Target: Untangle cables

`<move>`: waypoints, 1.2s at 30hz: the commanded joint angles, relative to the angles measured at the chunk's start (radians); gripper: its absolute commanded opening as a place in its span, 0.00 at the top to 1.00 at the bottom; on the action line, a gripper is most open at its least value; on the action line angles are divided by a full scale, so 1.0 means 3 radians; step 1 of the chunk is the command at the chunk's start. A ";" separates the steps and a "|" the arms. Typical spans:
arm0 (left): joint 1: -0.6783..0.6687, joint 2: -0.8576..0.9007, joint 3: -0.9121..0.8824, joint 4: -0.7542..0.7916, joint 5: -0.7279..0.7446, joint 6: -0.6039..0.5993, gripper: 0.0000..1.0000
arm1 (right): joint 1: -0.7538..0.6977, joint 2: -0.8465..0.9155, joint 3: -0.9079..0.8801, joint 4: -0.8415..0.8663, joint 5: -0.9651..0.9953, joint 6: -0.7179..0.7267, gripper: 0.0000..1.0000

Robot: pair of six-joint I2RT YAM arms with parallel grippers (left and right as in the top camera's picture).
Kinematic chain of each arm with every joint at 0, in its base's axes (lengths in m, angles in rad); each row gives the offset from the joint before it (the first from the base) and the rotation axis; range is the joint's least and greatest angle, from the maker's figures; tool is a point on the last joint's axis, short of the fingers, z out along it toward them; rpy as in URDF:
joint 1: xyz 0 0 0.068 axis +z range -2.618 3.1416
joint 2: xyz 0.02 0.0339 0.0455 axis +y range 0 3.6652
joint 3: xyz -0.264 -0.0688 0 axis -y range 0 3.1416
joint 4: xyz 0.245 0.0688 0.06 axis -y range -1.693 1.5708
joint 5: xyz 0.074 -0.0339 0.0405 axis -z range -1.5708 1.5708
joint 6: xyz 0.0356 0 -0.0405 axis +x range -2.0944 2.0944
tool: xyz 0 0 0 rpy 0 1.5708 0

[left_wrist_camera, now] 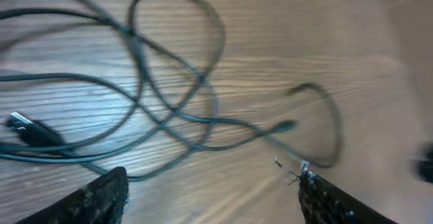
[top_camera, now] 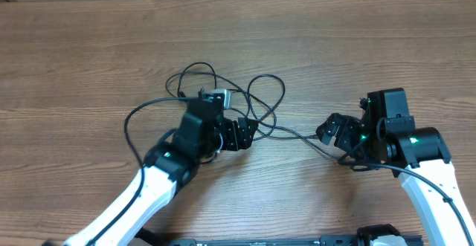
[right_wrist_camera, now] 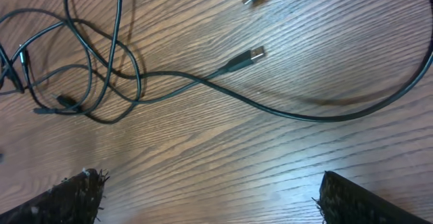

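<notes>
Wooden table (top_camera: 89,45) — work surface.
Left gripper (top_camera: 236,133): fingers spread wide, holding nothing, high over the knot, likely placed to take a strand.
Right gripper (top_camera: 332,131): fully spread, holding nothing, beside a trailing strand.
Cables (right_wrist_camera: 304,117) — tangled loops lying mid-table between both grippers.
Silver-tipped plug (right_wrist_camera: 256,53): loose end.

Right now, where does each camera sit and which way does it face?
Overhead: above the table, facing down at a slant on the cables, left gripper and right gripper.
Left wrist: on the left arm, facing blurred cable loops; its fingertips fill the bottom corners.
Right wrist: on the right arm, facing a silver-tipped plug; fingertips likewise.
Shared: both wrist views show the overhead's tangle.
</notes>
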 commanded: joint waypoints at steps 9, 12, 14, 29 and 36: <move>-0.0036 0.1259 0.1322 -0.0577 -0.0348 0.1269 0.38 | -0.0010 0.0001 0.0069 0.0011 0.0078 -0.0014 0.00; -0.0122 0.1498 0.1429 -0.0525 -0.0350 0.1531 0.50 | -0.0010 0.0001 0.0069 0.0011 0.0078 -0.0014 0.00; -0.0195 0.1609 0.1431 -0.0488 -0.0357 0.1677 0.49 | -0.0010 0.0001 0.0069 0.0011 0.0078 -0.0014 0.00; -0.0440 0.2288 0.1431 -0.0285 -0.0786 0.1554 0.37 | -0.0010 0.0001 0.0069 0.0011 0.0078 -0.0014 0.00; -0.0440 0.2321 0.1431 -0.0186 -0.0787 0.1554 0.54 | -0.0010 0.0000 0.0069 0.0011 0.0078 -0.0014 0.00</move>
